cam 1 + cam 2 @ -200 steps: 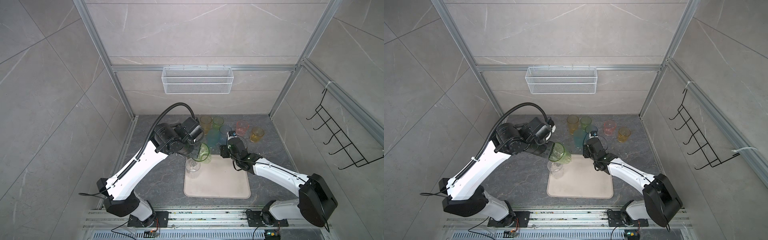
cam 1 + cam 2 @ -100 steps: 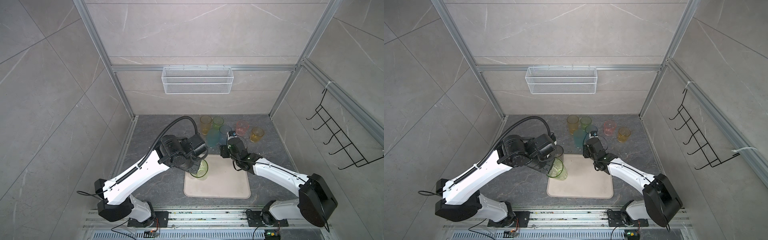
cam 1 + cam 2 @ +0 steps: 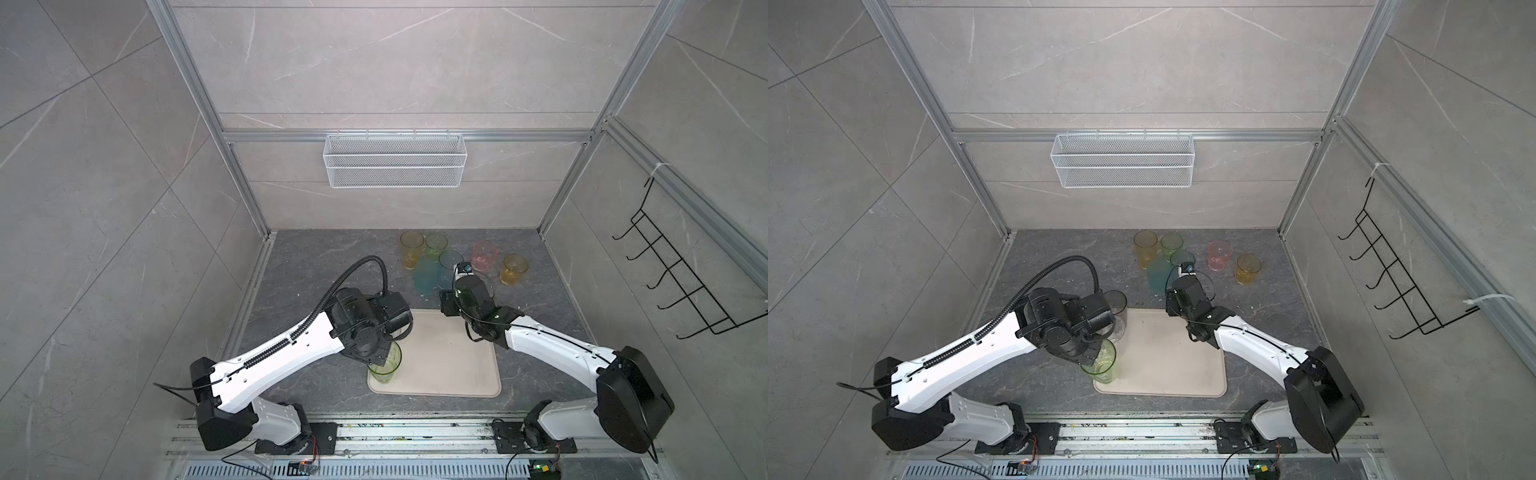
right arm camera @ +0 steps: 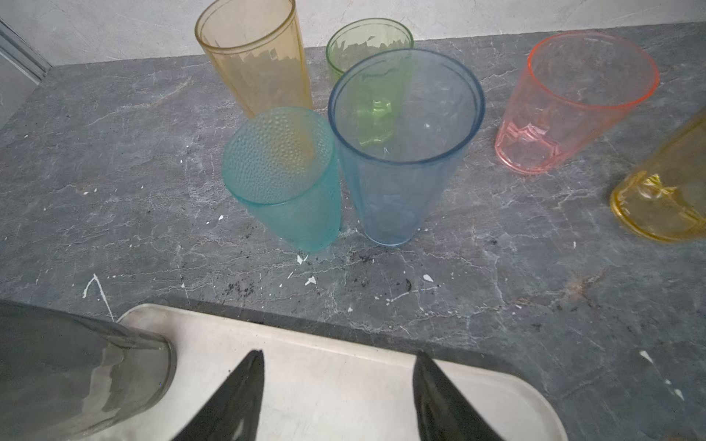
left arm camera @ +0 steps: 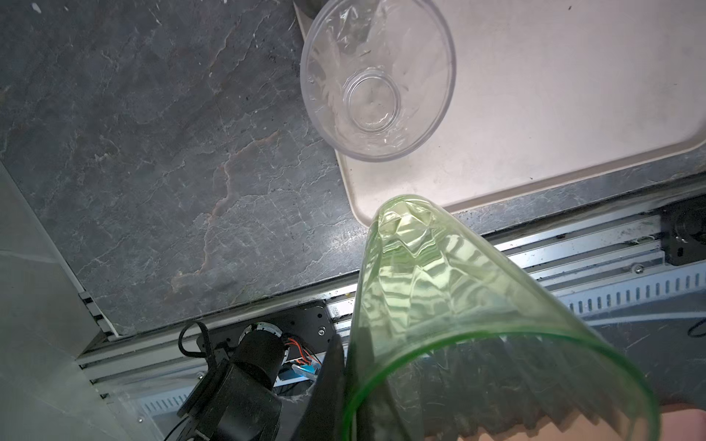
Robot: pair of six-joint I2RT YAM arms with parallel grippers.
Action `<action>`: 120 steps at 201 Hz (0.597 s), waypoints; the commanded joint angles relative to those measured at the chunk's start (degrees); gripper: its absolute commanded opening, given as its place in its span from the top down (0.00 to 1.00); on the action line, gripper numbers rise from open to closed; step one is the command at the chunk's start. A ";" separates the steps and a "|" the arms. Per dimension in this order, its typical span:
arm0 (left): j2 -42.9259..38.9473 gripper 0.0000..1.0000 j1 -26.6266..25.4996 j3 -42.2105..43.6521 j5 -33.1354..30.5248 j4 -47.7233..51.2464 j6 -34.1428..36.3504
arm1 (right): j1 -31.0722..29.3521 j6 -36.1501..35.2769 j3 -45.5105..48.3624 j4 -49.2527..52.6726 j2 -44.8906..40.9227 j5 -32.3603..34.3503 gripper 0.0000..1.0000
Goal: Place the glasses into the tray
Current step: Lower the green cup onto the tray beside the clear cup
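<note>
My left gripper [image 5: 349, 355] is shut on the rim of a green glass [image 5: 439, 286], one finger inside and one outside. The glass hangs tilted, its base at the near-left corner of the cream tray [image 3: 453, 365]. A clear glass [image 5: 376, 76] stands in the tray by its left edge, and a smoky grey glass [image 4: 76, 374] stands in its far-left corner. My right gripper [image 4: 338, 353] is open and empty over the tray's far edge. Behind the tray stand teal [image 4: 282, 172], blue [image 4: 401, 152], tall amber [image 4: 256, 57], green [image 4: 366, 42], pink [image 4: 573, 99] and short amber [image 4: 664, 191] glasses.
A white wire basket [image 3: 395, 166] hangs on the back wall and a black hook rack [image 3: 685, 282] on the right wall. The metal rail [image 3: 395, 432] with both arm bases runs along the front edge.
My left arm has carried the green glass from the tray's far-left area toward the front and down to its near-left corner. The right arm has not moved.
</note>
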State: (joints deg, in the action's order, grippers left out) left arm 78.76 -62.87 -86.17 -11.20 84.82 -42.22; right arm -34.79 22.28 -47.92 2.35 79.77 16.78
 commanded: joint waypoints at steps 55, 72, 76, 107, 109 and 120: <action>-3.79 1.00 -0.74 8.20 -0.48 -7.14 -7.68 | 0.16 0.48 -1.28 0.28 0.56 0.88 0.36; -3.88 1.00 -0.84 10.39 -0.16 -9.46 -8.17 | 0.16 0.48 -1.30 0.28 0.74 0.84 0.36; -3.80 1.00 -0.85 10.91 -0.14 -10.01 -8.11 | 0.16 0.48 -1.37 0.31 0.74 0.81 0.36; -3.05 1.00 -0.78 13.73 -0.09 -12.53 -8.67 | 0.16 0.48 -1.42 0.43 0.74 0.80 0.36; -3.01 1.00 -0.83 13.92 -0.12 -12.67 -8.67 | 0.16 0.44 -1.44 0.39 0.78 0.80 0.36; -3.16 1.00 -0.84 14.89 -0.35 -13.61 -9.13 | 0.16 0.48 -1.46 0.45 0.91 0.80 0.36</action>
State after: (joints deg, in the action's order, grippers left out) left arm 76.31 -63.40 -72.14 -10.46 74.22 -49.10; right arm -34.79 22.28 -47.92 2.35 80.16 16.78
